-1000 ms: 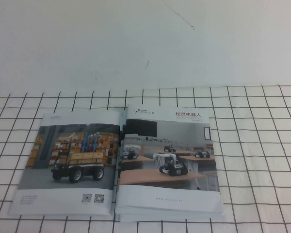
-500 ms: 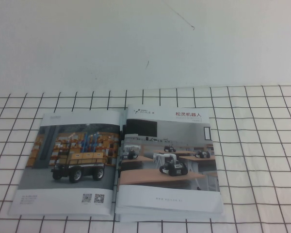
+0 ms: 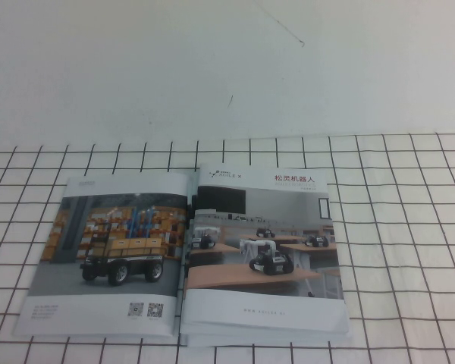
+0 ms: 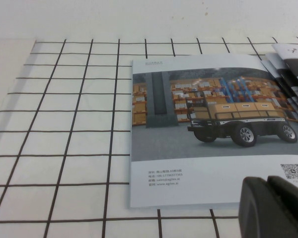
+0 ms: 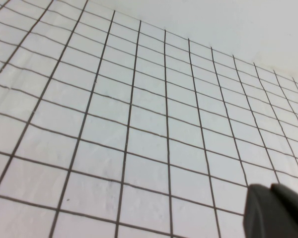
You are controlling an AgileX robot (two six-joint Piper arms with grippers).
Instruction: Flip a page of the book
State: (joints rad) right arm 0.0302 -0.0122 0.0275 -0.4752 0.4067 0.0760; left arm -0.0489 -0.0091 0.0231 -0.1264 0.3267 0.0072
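Note:
Closed books lie flat, side by side, on the gridded table. The left one (image 3: 110, 254) shows a warehouse cart robot and QR codes. The top one, on the right, shows small robots on wooden desks with a Chinese title on top. Neither gripper shows in the high view. In the left wrist view my left gripper (image 4: 267, 181) is shut and empty, just off the near edge of the warehouse book (image 4: 208, 129). In the right wrist view my right gripper (image 5: 271, 188) is shut and empty over bare grid, with the books out of view.
The table is a white cloth with a black grid (image 3: 409, 227), and a plain white wall (image 3: 227, 68) stands behind it. Edges of several stacked books show under the right one (image 3: 265, 334).

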